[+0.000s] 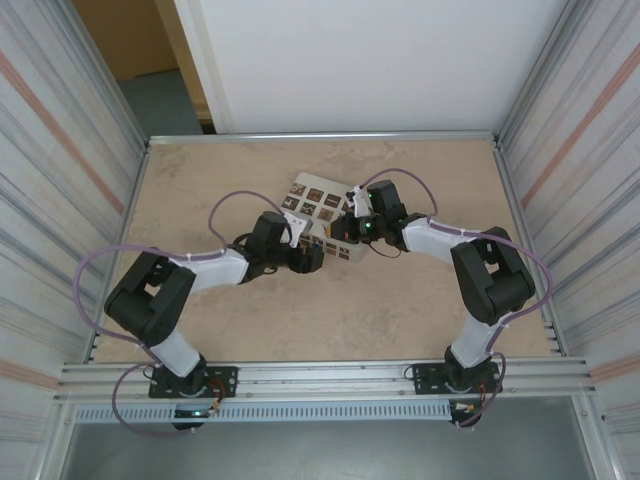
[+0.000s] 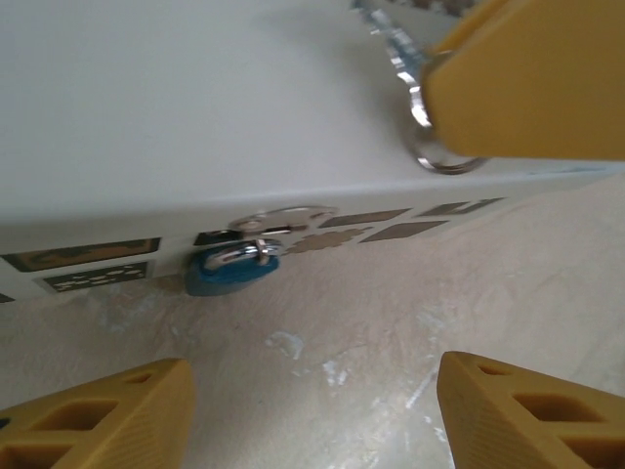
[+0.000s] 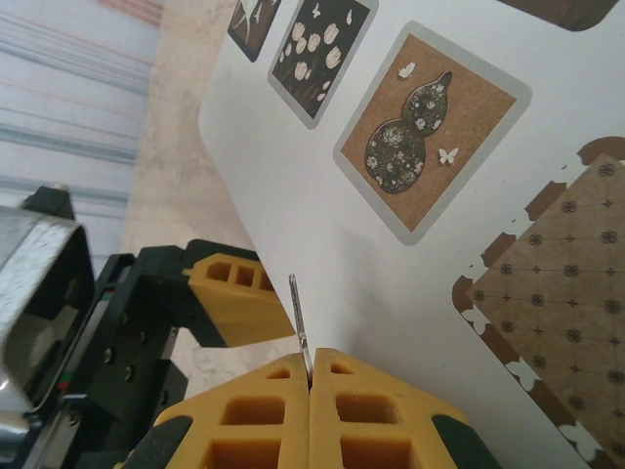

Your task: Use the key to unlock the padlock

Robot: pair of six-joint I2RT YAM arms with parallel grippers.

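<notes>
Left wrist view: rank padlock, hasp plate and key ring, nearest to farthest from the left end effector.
1. Padlock, low, left of centre, ahead of the left end effector.
2. Hasp plate, just above it on the white box.
3. Key ring, upper right, on the key in the right end effector.

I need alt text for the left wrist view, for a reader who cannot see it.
A blue padlock hangs from a silvery hasp on the side of a white box, close to the table. The open left gripper is below it; at upper right the shut right gripper holds a key ring.
</notes>
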